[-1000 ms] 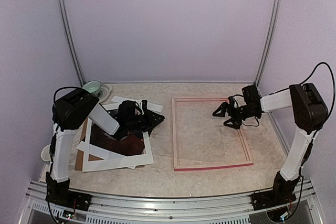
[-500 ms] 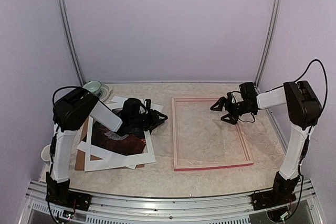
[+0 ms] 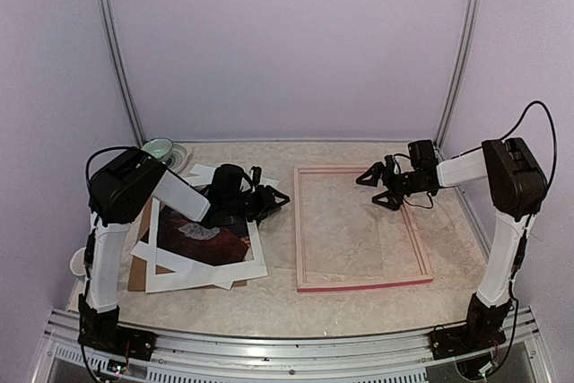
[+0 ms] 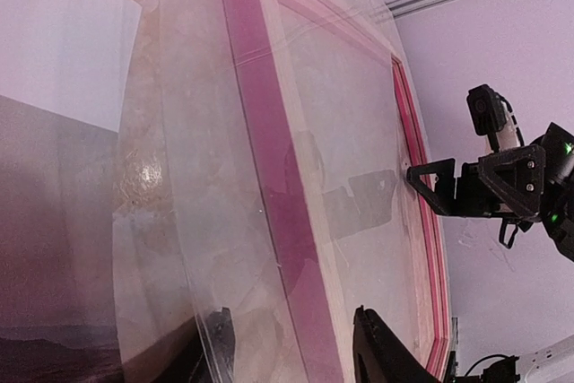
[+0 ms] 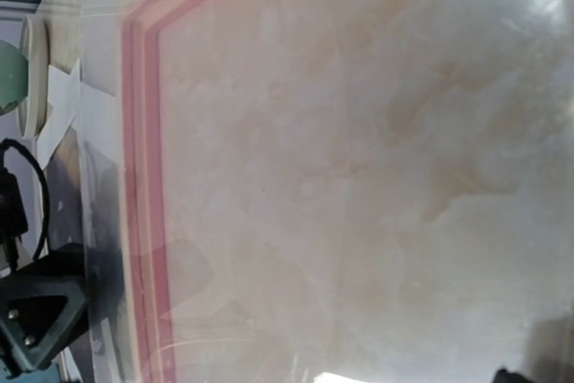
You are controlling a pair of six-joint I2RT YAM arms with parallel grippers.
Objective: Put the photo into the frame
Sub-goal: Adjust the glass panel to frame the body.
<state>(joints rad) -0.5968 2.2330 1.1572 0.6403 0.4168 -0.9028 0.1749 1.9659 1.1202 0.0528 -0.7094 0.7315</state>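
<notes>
The photo [image 3: 202,232], a dark reddish-brown print, lies at the left under the white mat [image 3: 204,272]; in the left wrist view its dark surface [image 4: 45,266] fills the lower left. The frame [image 3: 300,230], pink-edged with pale wood rails, lies flat at centre right, and its near rail [image 4: 269,132] runs past my left fingers. My left gripper [image 3: 272,198] is open at the pile's right edge, just left of the frame. A clear sheet's edge [image 4: 184,221] crosses in front of one finger [image 4: 218,338]. My right gripper [image 3: 373,189] hangs open over the frame's far right part.
A green bowl [image 3: 159,147] on a plate stands at the back left. A brown backing board [image 3: 136,265] pokes out under the mat. A small white cup [image 3: 78,262] sits by the left arm. Enclosure walls and corner posts close in the back and both sides.
My left gripper has opened and shifted a little right towards the frame. My right gripper has drifted slightly left and back over the frame, still open.
</notes>
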